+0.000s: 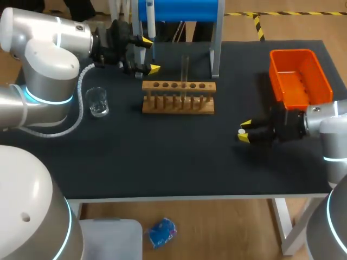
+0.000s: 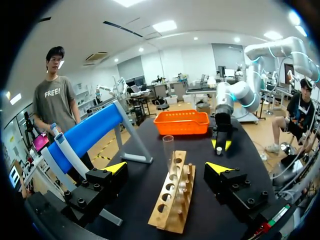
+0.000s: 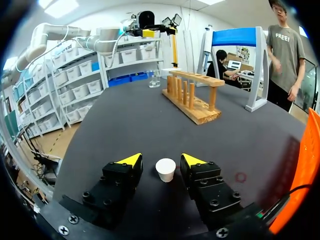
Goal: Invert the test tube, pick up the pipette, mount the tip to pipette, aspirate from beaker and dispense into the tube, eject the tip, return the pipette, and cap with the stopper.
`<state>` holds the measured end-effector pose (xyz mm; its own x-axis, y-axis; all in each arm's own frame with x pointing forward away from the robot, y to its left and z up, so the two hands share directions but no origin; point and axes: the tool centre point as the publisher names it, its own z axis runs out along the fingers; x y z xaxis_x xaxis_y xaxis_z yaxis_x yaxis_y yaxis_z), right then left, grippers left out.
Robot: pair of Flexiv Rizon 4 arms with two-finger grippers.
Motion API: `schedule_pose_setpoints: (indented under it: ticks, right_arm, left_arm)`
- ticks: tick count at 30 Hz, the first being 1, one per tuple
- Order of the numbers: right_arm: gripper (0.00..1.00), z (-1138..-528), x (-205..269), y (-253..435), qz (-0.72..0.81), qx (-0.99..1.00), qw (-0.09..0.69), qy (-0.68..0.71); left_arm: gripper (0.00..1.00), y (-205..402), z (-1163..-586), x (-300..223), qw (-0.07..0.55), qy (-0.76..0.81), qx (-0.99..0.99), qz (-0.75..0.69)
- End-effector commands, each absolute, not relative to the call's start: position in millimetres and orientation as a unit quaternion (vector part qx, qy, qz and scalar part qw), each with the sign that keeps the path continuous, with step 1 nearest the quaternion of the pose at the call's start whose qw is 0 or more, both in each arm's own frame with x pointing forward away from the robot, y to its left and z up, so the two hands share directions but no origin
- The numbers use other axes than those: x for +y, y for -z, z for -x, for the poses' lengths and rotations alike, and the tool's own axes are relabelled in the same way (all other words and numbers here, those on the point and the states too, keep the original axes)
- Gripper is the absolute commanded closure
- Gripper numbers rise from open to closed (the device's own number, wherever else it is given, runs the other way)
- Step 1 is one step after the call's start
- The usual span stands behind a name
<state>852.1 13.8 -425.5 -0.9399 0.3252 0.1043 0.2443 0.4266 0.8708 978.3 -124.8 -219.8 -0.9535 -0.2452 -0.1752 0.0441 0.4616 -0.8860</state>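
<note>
right of the wooden test-tube rack [image 1: 179, 100], the right gripper [image 1: 244, 131] straddles a small white stopper [image 1: 242, 131] on the table.
only the right wrist view shows gaps on both sides, fingers spread. clear glass test tube [image 1: 185, 67] stands upright in the rack; behind the rack's left end, the left gripper [image 1: 150, 54] gapes beside the white-and-blue pipette [image 1: 150, 21].

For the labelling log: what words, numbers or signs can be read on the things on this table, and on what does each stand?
None can be read: the rack, glass, orange bin, tube and stopper show no print.
Pipette: any marks are too small to read.
</note>
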Motion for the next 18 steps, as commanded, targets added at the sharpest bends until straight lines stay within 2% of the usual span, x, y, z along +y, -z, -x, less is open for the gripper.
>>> schedule_pose_setpoints:
  ticks: [1,4,7,13,15,18]
  right_arm:
    - [0.46,-853.2,15.8,428.5,-0.169,0.843,0.042,-0.51]
    - [0.5,-853.8,16.4,428.8,-0.169,0.842,0.042,-0.51]
    - [0.47,-854.5,16.9,428.9,-0.169,0.842,0.044,-0.511]
    - [0.53,-856.6,16.7,430.4,-0.17,0.842,0.046,-0.509]
    - [0.6,-856.9,16.7,430.6,-0.17,0.843,0.046,-0.509]
    - [0.81,-857.5,16.2,431.3,-0.17,0.843,0.049,-0.507]
  left_arm:
    - [0.0,219.4,-979.0,-125.1,0.139,0.514,0.844,0.06]
    - [0.0,219.4,-979.0,-125.1,0.139,0.514,0.844,0.06]
    - [0.0,219.4,-979.0,-125.1,0.139,0.514,0.844,0.06]
    - [0.0,219.4,-979.0,-125.1,0.139,0.514,0.844,0.06]
    - [0.0,219.4,-979.0,-125.1,0.139,0.514,0.844,0.06]
    - [0.0,219.4,-979.0,-125.1,0.139,0.514,0.844,0.06]
